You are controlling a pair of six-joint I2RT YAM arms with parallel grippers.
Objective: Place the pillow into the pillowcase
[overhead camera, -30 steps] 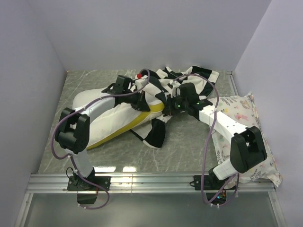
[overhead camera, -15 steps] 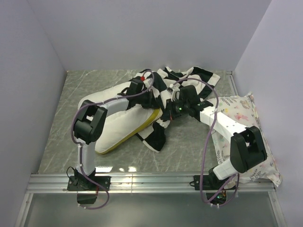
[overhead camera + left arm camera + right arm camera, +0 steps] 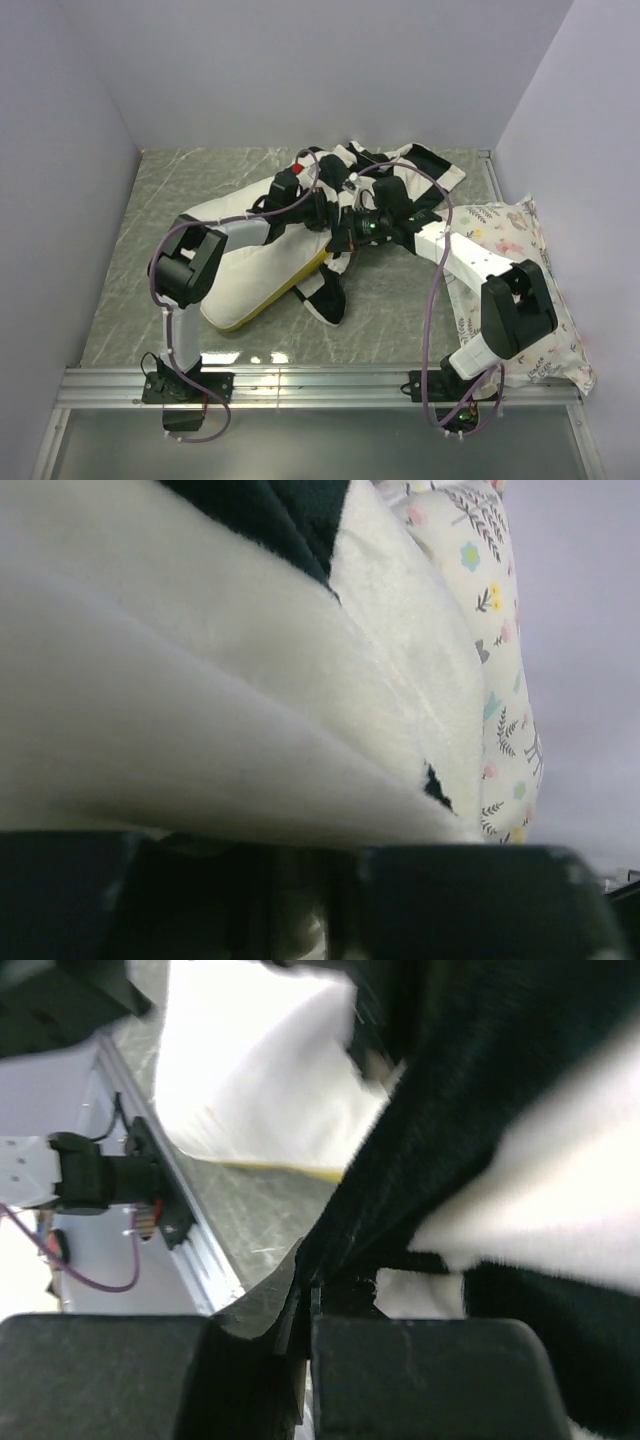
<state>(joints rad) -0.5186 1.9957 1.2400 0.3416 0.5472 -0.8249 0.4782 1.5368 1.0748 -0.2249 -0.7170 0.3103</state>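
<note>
The white pillow point(image 3: 245, 268) with a yellow band point(image 3: 290, 287) lies left of centre, its right end against the black-and-white checkered pillowcase point(image 3: 400, 180). My left gripper point(image 3: 322, 210) is at the case's mouth, its jaws nearly closed on pale pillow fabric. In the left wrist view the gripper point(image 3: 300, 858) is under the smooth pillow point(image 3: 150, 710), with the fuzzy pillowcase point(image 3: 400, 650) beyond. My right gripper point(image 3: 355, 228) is shut on the case's black edge. The right wrist view shows that gripper point(image 3: 305, 1305) pinching the pillowcase point(image 3: 500, 1110), with the pillow point(image 3: 260, 1080) behind.
A deer-and-plant-print pillow point(image 3: 520, 290) lies along the right wall and also shows in the left wrist view point(image 3: 500, 630). A loose checkered flap point(image 3: 328, 292) hangs toward the front. The metal rail point(image 3: 320, 385) runs along the table's near edge.
My left arm has pushed right, toward the pillowcase mouth, and the pillow has shifted right with it. My right gripper has moved slightly left, still holding the case edge.
</note>
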